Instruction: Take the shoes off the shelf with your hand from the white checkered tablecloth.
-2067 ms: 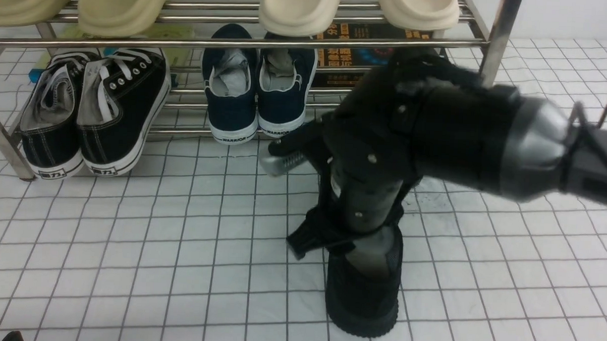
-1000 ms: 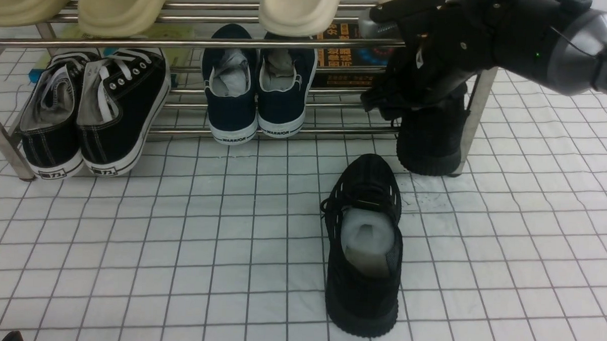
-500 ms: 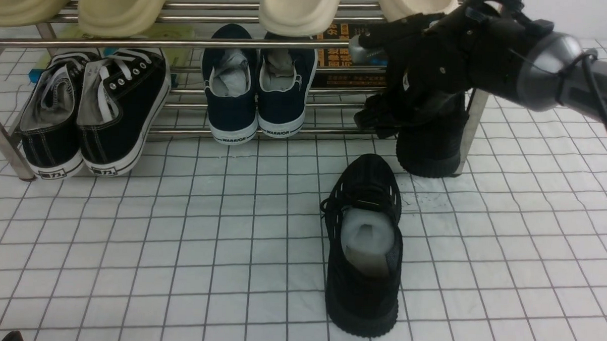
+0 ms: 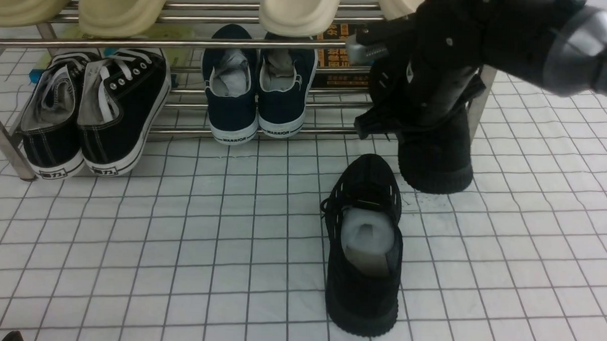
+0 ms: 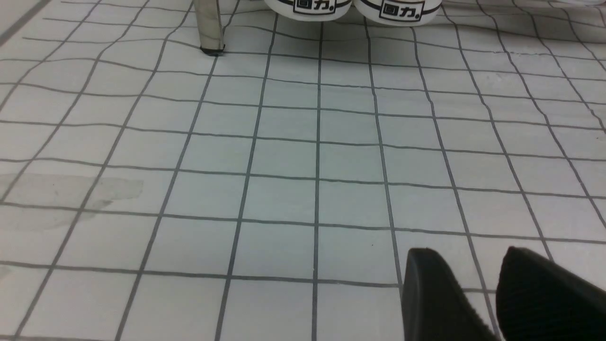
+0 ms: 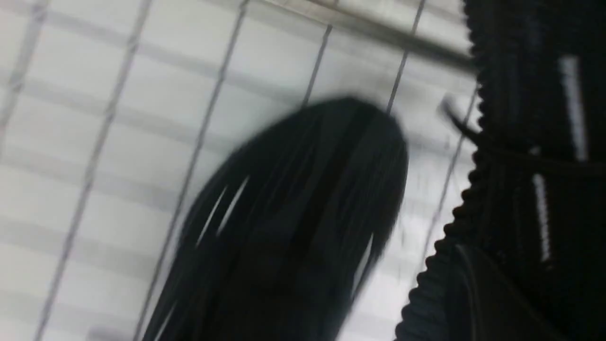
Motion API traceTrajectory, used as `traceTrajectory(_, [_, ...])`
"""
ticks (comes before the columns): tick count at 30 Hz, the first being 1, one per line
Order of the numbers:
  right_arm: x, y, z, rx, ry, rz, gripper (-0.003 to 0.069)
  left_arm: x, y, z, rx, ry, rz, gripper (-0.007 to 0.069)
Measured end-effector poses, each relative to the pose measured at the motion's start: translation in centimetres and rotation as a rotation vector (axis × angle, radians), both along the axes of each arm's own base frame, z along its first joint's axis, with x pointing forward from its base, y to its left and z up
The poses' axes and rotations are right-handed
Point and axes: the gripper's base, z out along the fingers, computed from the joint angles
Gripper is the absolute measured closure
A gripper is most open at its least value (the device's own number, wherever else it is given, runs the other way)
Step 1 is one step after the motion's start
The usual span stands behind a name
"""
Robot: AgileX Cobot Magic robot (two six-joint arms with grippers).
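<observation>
Right gripper [image 4: 419, 101] is down on the second shoe [image 4: 437, 162] at the right end of the shelf [image 4: 187, 42]. Jaws aren't readable. The wrist body hides them from the front, and the right wrist view is motion-blurred: the first shoe's dark toe [image 6: 303, 213] beside the second shoe's ribbed sole edge. So I can't tell clamped or not from the jaws themselves.

What changed: half a second ago that shoe's heel sat back by the shelf's lowest bar. Now it is further forward over the tablecloth [image 4: 129, 245], tracking the gripper. My read is that it has a hold and the pull-out is under way. Can't tell whether the sole drags or is lifted.

First shoe [image 4: 363, 253] hasn't moved. It lies on the cloth clear of the shelf, toe toward it, paper stuffing showing. The second shoe is just beyond its toe, to the right, not touching.

Task-wise: one out, the other nearly off. What's left is to set it beside the first and let go.

Left gripper [image 5: 494, 293] is idle low over the cloth, tips apart, nothing in them. Navy sneakers [image 4: 256, 88] and canvas sneakers [image 4: 93, 112] are untouched.
</observation>
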Motion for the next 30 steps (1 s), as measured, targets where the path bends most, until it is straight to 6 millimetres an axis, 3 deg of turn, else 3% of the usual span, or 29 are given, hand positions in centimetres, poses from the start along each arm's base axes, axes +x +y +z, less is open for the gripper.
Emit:
traceTrajectory(4, [-3.1, -0.8, 2.2, -0.029, 0.051, 0.003, 0.0638, 0.0, 0.0, 0.0, 0.000, 0.000, 0.000, 0.0385])
traceTrajectory(7, [-5.0, -1.8, 1.6, -0.022, 0.103, -0.014, 0.0638, 0.0, 0.0, 0.0, 0.000, 0.000, 0.000, 0.0385])
traceTrajectory(13, [-7.6, -3.1, -2.2, 0.017, 0.177, -0.080, 0.0638, 0.0, 0.0, 0.0, 0.000, 0.000, 0.000, 0.0385])
traceTrajectory(18, [-8.1, -3.3, -4.9, 0.039, 0.180, -0.103, 0.0638, 0.0, 0.0, 0.0, 0.000, 0.000, 0.000, 0.0385])
traceTrajectory(30, [-6.6, -2.1, -8.5, 0.067, 0.172, -0.106, 0.0637, 0.0, 0.0, 0.0, 0.000, 0.000, 0.000, 0.0386])
